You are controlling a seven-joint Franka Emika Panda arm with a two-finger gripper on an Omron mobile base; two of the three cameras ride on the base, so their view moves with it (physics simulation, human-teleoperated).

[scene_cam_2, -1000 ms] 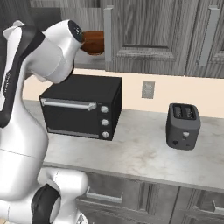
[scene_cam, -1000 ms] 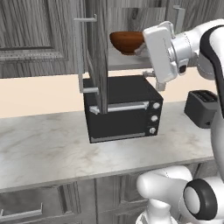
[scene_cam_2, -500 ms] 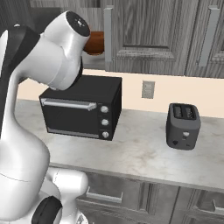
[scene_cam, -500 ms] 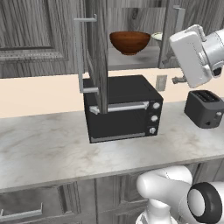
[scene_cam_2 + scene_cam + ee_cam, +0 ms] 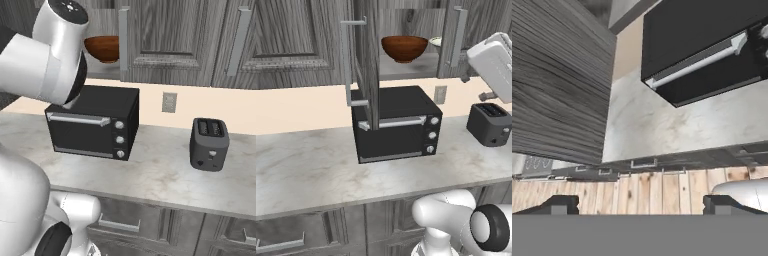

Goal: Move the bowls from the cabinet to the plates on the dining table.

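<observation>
Even, flat rendered light throughout, sharp and glare-free, with only soft shadow beneath the toaster oven [image 5: 396, 125].

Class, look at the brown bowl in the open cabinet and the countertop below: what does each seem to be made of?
The brown bowl looks like glossy reddish-brown wood, though glazed ceramic is possible. The countertop looks like polished pale marble, given its faint grey-brown veining.
</observation>
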